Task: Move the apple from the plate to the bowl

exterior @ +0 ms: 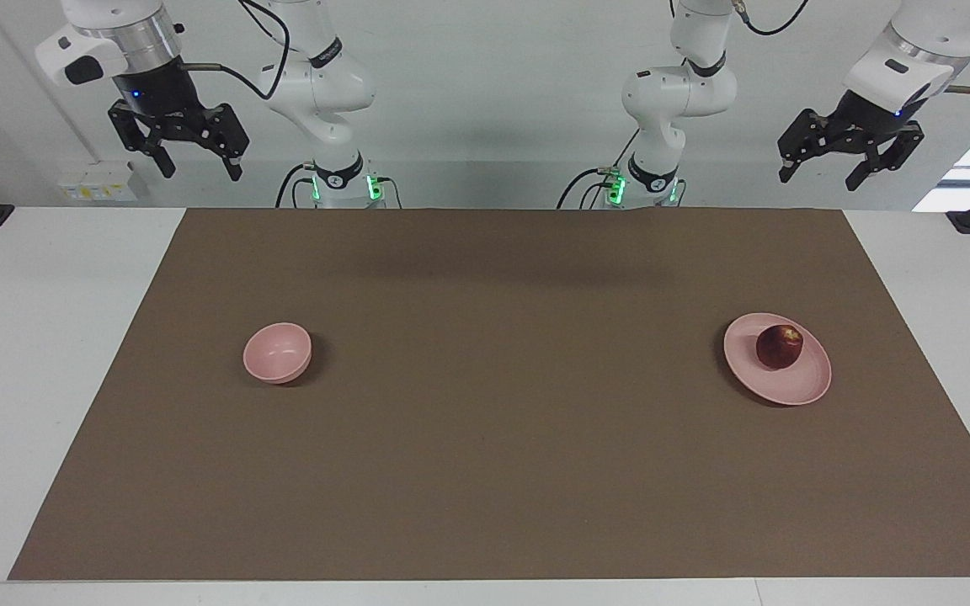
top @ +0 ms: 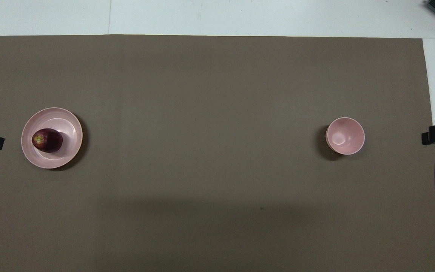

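Right gripper (exterior: 193,167) — raised near its base, jaws apart, empty, waiting. Pale pink bowl (exterior: 278,353), upright on the brown mat (exterior: 485,471). Pale pink plate (exterior: 778,370) toward the left arm's end, carrying the dark red apple (exterior: 780,346), its yellowish patch facing the mat's edge. Left gripper (exterior: 854,167) — raised, jaws apart, empty.

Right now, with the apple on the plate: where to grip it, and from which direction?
Grip the apple across its round middle, coming straight down. It sits on the flat plate, whose low rim blocks a low side approach. The left end effector, open and raised at that end of the table, is the closer one.
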`<action>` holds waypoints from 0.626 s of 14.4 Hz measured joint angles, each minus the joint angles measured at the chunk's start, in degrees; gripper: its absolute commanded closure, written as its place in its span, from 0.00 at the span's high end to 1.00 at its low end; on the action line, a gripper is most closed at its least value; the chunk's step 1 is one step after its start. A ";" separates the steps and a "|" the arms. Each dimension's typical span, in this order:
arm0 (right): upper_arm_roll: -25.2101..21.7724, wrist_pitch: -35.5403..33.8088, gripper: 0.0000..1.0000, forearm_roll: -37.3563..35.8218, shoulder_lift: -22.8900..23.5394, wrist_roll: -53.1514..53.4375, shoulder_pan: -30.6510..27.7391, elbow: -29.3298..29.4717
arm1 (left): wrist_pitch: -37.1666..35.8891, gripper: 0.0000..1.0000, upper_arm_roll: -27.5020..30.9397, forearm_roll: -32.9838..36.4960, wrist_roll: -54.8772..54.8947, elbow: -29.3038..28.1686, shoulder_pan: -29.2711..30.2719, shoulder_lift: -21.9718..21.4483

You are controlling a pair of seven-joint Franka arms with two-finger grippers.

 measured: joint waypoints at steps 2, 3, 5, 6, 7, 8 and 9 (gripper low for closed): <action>0.00 0.00 1.00 0.00 0.00 0.00 0.00 0.00 | -0.01 1.00 0.02 0.00 -0.01 0.00 0.00 0.00; 0.00 0.00 1.00 0.00 0.00 0.00 0.00 0.00 | -0.06 1.00 0.00 0.00 -0.01 -0.01 0.00 0.00; 0.00 0.00 1.00 0.00 0.00 0.00 0.00 0.00 | -0.09 1.00 -0.08 0.00 -0.01 -0.05 0.00 -0.01; 0.00 0.00 1.00 0.00 0.00 0.00 0.00 0.00 | -0.10 1.00 -0.12 0.00 -0.01 -0.08 0.00 -0.02; 0.00 0.00 1.00 0.00 0.00 0.00 0.00 0.00 | -0.10 1.00 -0.15 0.00 -0.01 -0.17 0.00 -0.07; 0.00 0.00 1.00 0.00 0.00 0.00 0.00 0.00 | -0.10 1.00 -0.16 0.00 0.00 -0.39 0.00 -0.17; 0.00 0.00 1.00 0.00 0.00 0.00 0.00 0.00 | -0.11 1.00 -0.18 0.00 0.01 -0.75 0.00 -0.38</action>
